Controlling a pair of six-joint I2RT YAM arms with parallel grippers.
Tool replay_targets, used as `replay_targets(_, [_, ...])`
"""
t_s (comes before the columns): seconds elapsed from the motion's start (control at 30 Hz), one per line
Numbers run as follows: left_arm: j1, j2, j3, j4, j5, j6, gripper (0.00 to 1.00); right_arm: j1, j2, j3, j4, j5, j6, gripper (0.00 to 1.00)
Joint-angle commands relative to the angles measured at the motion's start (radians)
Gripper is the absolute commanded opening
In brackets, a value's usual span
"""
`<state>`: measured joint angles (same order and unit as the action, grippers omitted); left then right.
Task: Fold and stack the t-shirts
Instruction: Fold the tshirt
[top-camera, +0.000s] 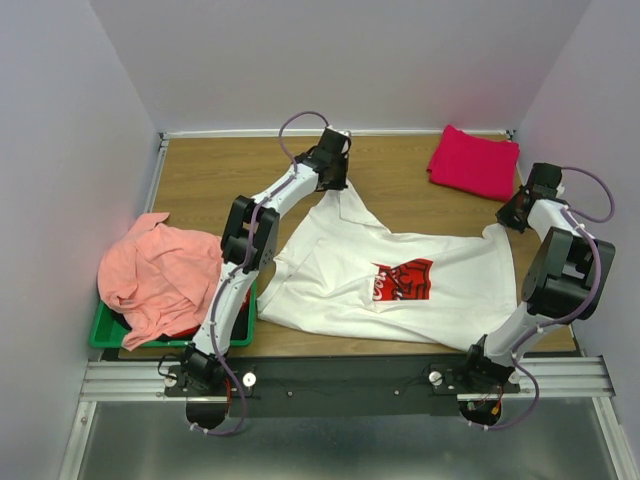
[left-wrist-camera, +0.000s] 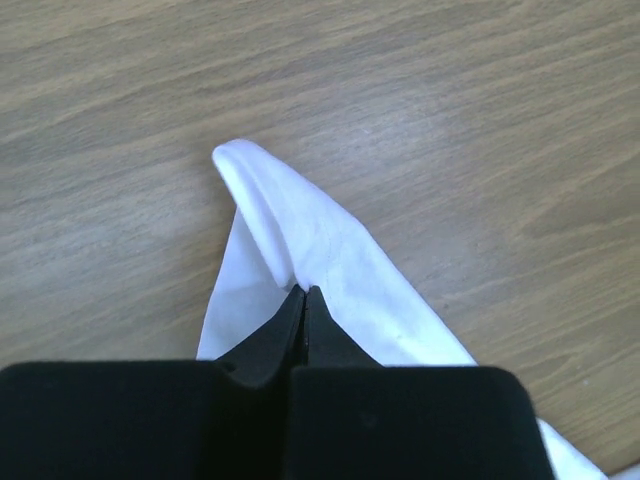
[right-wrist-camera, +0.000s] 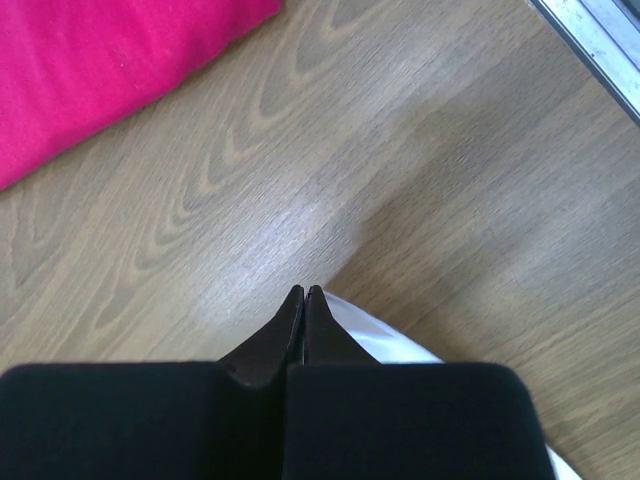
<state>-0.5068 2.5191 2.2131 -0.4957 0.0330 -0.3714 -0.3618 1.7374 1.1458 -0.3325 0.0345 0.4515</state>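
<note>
The large white t-shirt (top-camera: 400, 280) with a red-and-white chest print lies spread across the middle of the table. My left gripper (top-camera: 335, 182) is shut on a far corner of it, and that pinched cloth (left-wrist-camera: 300, 240) shows in the left wrist view above my fingertips (left-wrist-camera: 303, 292). My right gripper (top-camera: 508, 218) is shut on the shirt's right corner, and a strip of white cloth (right-wrist-camera: 385, 340) shows beside the closed tips (right-wrist-camera: 303, 292). A folded magenta-red t-shirt (top-camera: 473, 160) lies at the far right and shows in the right wrist view (right-wrist-camera: 100, 60). A salmon-pink t-shirt (top-camera: 160, 275) is heaped at the left.
A green plastic bin (top-camera: 108, 330) sits at the near left edge under the pink heap, with a bit of red cloth (top-camera: 190, 330) showing in it. Walls close in the table at the left, back and right. A metal rail (top-camera: 350, 378) runs along the near edge.
</note>
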Motion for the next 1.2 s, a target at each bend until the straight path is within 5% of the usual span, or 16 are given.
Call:
replay_targets(0.0, [-0.009,-0.184,-0.103,0.115,-0.022,-0.012,0.00,-0.006,-0.053,-0.023,0.016,-0.010,-0.008,0.01])
replay_targets(0.6, [0.004,-0.680,-0.733,0.433,-0.084,-0.049,0.00,0.011,-0.348,-0.215,0.026,-0.028,0.007,0.00])
replay_targets(0.87, [0.056,-0.527,-0.524,0.352,-0.045,-0.001,0.00,0.023,-0.314,-0.163,0.026,-0.045,0.006,0.00])
replay_targets(1.17, [0.132,-0.278,-0.104,0.154,0.044,0.058,0.00,0.052,-0.156,-0.009,0.033,-0.039,-0.004,0.00])
